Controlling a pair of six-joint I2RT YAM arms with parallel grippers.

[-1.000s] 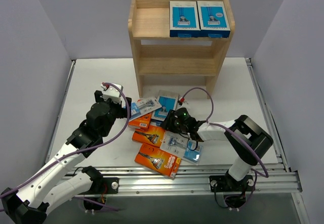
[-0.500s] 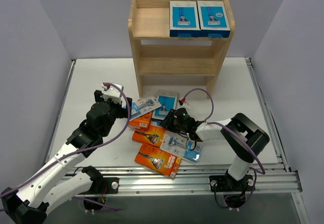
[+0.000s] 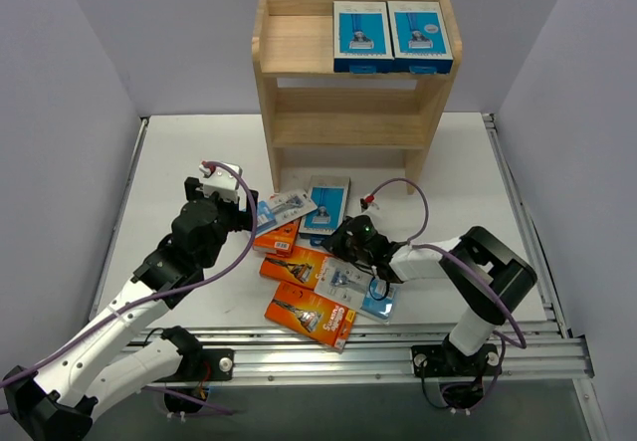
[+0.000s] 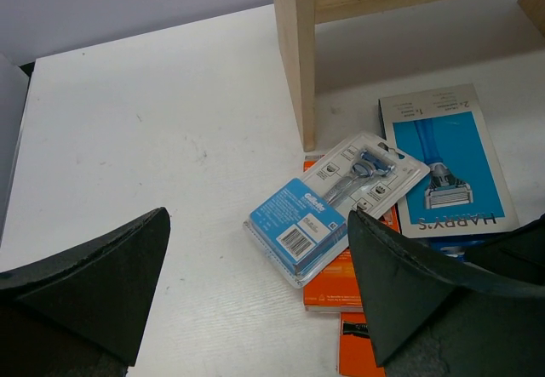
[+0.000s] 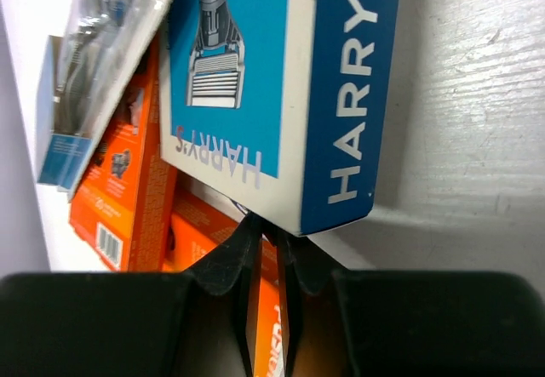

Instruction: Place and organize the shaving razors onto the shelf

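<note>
top external view: the wooden shelf stands at the far side of the bench, with two blue-and-white razor boxes side by side on the right half of its top tier. the other razor packs lie in a loose pile on the bench in front of the shelf, between the two arms: a harry's box, a blue-label blister card lying partly over an orange box, two more orange packs nearer the arm bases, and a clear blister card beside the right arm.

the left gripper sits at the pile's left edge. in the left wrist view its jaws are spread wide well above the table and grip nothing.

the right gripper has its jaws drawn almost together, leaving only a thin slit. the tips are at the lower edge of the harry's box and nothing shows pinched between them.
</note>
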